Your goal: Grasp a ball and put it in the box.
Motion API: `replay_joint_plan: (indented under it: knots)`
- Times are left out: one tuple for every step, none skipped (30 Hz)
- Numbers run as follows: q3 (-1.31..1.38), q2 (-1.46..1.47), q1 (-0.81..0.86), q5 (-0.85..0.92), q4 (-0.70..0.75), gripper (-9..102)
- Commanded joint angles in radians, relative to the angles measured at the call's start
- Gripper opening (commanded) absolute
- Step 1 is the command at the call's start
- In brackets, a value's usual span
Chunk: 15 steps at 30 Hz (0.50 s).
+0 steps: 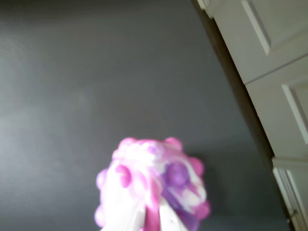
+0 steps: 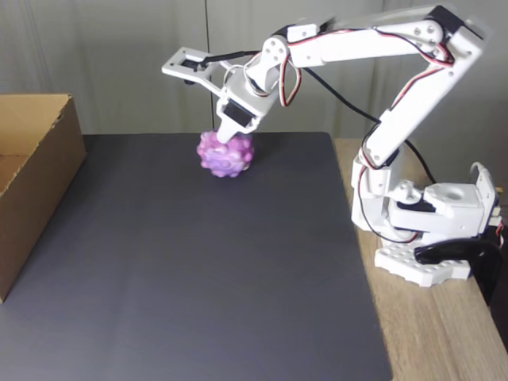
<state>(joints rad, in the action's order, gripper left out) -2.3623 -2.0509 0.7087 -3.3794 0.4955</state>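
Bumpy purple-pink-white ball [image 2: 225,154] hangs above the dark mat [image 2: 198,270], clamped by the white gripper [image 2: 231,136]. We see the brown cardboard box [image 2: 32,182] well apart, at the fixed view's left.

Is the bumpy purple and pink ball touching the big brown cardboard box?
Apart. The fixed view shows the bumpy purple-pink ball well right of the brown cardboard box, dark mat between them.

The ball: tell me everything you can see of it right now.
The ball is small and round, mottled purple, pink and white, covered in rounded bumps, rubbery-looking. In the fixed view it hangs clamped in the gripper, apparently lifted clear of the dark mat, well right of the box. The wrist view shows it blurred, with mat beneath.
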Motion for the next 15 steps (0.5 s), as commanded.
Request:
replay_joint_plan:
  knots:
    - [0.041, -0.074, -0.021, 0.000, 0.015, 0]
    - [0.054, -0.084, -0.029, 0.000, 0.025, 0]
    - [0.061, -0.095, -0.035, 0.003, 0.029, 0]
    - [0.071, -0.104, -0.041, 0.005, 0.031, 0]
    - [0.080, -0.112, -0.049, 0.009, 0.038, 0]
    - [0.089, -0.121, -0.057, 0.012, 0.041, 0]
    - [0.097, -0.130, -0.064, 0.012, 0.041, 0]
    - [0.104, -0.143, -0.072, 0.012, 0.041, 0]
    - [0.117, -0.153, -0.081, 0.015, 0.044, 0]
    - [0.129, -0.164, -0.092, 0.020, 0.048, 0]
    - [0.146, -0.173, -0.103, 0.021, 0.049, 0]
    - [0.164, -0.179, -0.115, 0.023, 0.052, 0]
    - [0.186, -0.186, -0.127, 0.029, 0.052, 0]
    - [0.210, -0.187, -0.138, 0.032, 0.054, 0]
    - [0.238, -0.187, -0.150, 0.034, 0.054, 0]
